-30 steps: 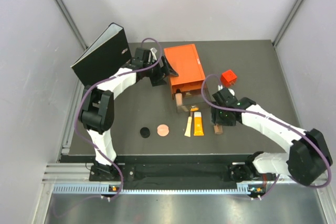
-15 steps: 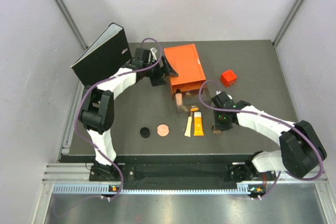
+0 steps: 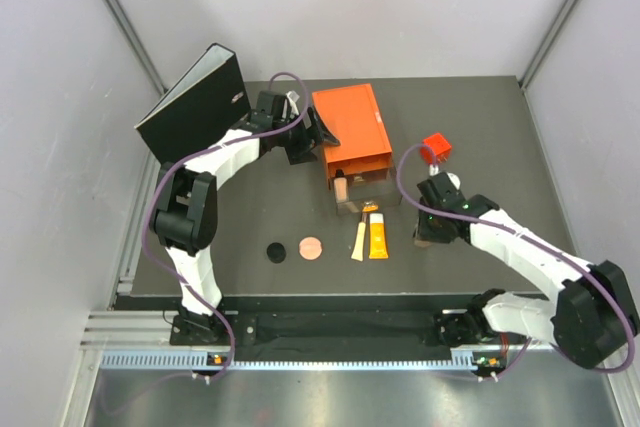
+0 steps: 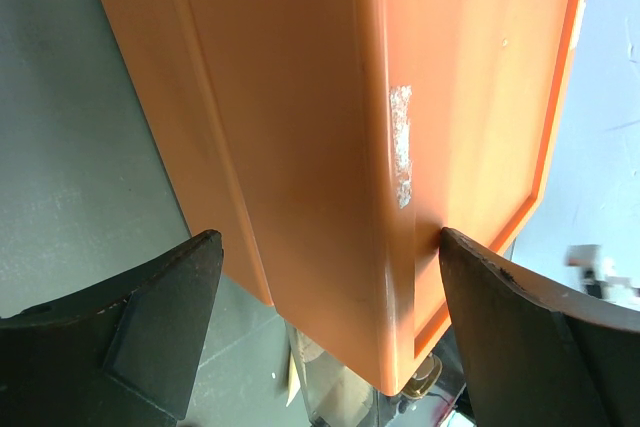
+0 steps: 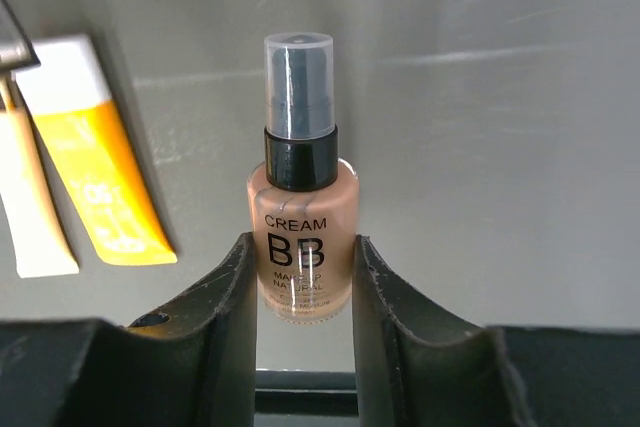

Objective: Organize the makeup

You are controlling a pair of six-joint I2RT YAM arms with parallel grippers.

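My right gripper [image 3: 428,229] [image 5: 303,277] is shut on a tan "BB cream" bottle [image 5: 300,217] with a black collar and clear cap, which lies on its side between its fingers. The orange-yellow tube [image 3: 377,237] [image 5: 95,177] and slim beige tube [image 3: 358,243] [image 5: 35,207] lie just left of it. The pinkish-copper disc [image 3: 311,247] and black disc [image 3: 276,251] lie further left. A second tan bottle [image 3: 342,190] lies at the orange box's front opening. My left gripper [image 3: 305,137] [image 4: 330,317] is open, its fingers straddling a corner of the box [image 4: 330,127].
The large orange box [image 3: 350,127] sits at the back middle. A black binder [image 3: 195,102] stands at the back left. A small red cube [image 3: 435,147] sits behind my right gripper. The table's near edge [image 3: 330,292] is just in front of the discs.
My right gripper has come down around the tan bottle and shifted slightly right with it. The left arm has not moved.
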